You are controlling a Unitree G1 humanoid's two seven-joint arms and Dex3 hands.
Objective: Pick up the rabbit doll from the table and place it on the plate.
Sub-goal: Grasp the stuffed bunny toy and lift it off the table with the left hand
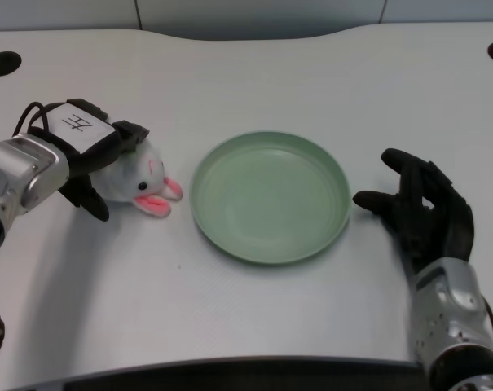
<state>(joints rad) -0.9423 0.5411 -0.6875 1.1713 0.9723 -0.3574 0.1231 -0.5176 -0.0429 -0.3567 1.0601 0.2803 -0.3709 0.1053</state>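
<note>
- The white desk (254, 318) fills nearly the whole head view; its far edge curves, and a dark round hole (2, 63) sits at its far left corner, well beyond the fingers.
- The green plate (270, 196) lies flat near the middle of the desk, to the right of the fingers, with nothing in it. Its left rim is just beside the doll's ears, with a narrow strip of desk between them.
- The left hand (87, 155) comes in from the picture's left on a silver forearm (22, 175), a white label on its back. It is draped over the top and left side of the doll.
- The right hand (421, 208) rests on the desk at the plate's right edge, far across from the working fingers.
- The rabbit doll (136, 179) sits on the desk under the left hand, white with pink ears pointing towards the plate. It is not on the plate.
- The fingers (91, 199) curl down around the doll's left side and back, one dark fingertip reaching the desk beside it; they close around the doll, which still rests on the desk.
</note>
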